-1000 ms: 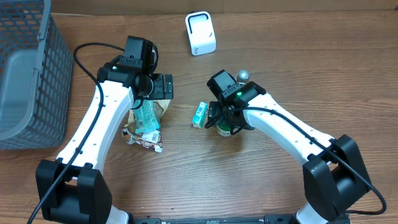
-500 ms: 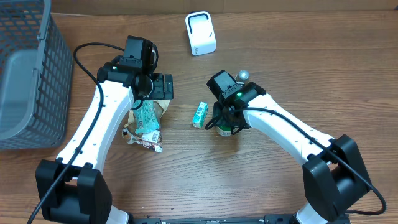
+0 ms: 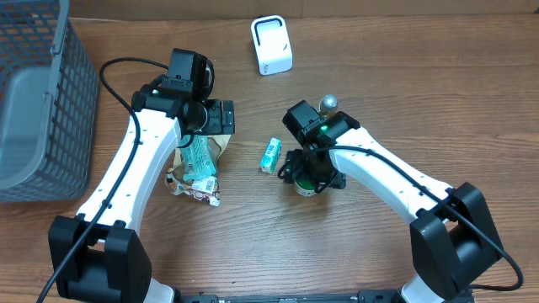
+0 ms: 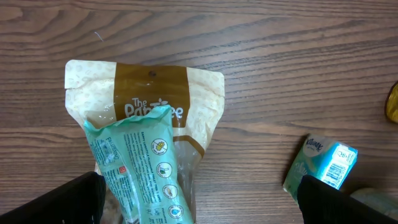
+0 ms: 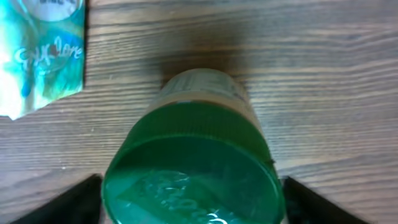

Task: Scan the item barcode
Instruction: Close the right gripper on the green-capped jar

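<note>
A jar with a green lid (image 3: 307, 187) stands upright on the table, and my right gripper (image 3: 310, 177) is open straddling it. In the right wrist view the lid (image 5: 193, 168) fills the gap, with a dark fingertip (image 5: 81, 199) close on each side. A small teal tissue pack (image 3: 270, 155) lies just left of the jar, its barcode end showing in the left wrist view (image 4: 341, 163). My left gripper (image 3: 210, 118) hangs open above a green packet (image 4: 140, 168) that lies on a brown-and-cream pouch (image 4: 149, 93). The white scanner (image 3: 272, 45) stands at the back.
A grey plastic basket (image 3: 34, 101) fills the far left. Further wrapped packets (image 3: 195, 189) lie below the pouch beside the left arm. A small silver knob (image 3: 328, 102) sits behind the right wrist. Something yellow (image 4: 393, 102) shows at the left wrist view's right edge.
My right gripper narrowed and then widened again. It has shifted slightly toward the front of the table, and the jar now shows a little nearer. The left arm has not moved.
</note>
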{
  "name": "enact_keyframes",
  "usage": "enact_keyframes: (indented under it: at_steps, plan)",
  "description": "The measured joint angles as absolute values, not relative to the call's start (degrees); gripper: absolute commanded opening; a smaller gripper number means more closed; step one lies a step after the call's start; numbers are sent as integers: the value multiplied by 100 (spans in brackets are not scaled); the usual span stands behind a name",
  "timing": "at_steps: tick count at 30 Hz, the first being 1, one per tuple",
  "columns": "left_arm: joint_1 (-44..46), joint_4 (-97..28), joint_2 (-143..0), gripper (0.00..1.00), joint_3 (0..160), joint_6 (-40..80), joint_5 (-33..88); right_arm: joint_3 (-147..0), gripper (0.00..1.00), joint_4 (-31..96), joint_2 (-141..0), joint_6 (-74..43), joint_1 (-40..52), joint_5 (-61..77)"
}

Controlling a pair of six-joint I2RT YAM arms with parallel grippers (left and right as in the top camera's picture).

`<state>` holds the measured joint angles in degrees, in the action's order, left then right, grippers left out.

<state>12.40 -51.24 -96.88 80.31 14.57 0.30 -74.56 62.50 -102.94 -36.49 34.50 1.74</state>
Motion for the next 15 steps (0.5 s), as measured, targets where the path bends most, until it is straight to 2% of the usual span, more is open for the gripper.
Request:
enact_keyframes:
  at_steps: [7,12,15]
  plan:
    - [1240,-5127,-9688,100,8031,1457,30,-7454,100,6036,-10294,-3691,3448,259]
    - [1240,-5127,-9688,100,8031,1457,30,-7456,84,5990,-10294,-3717,3450,246]
    - [1240,-5127,-9688,100,8031,1457,30,-7454,82,5996,-10294,-3726,3450,204]
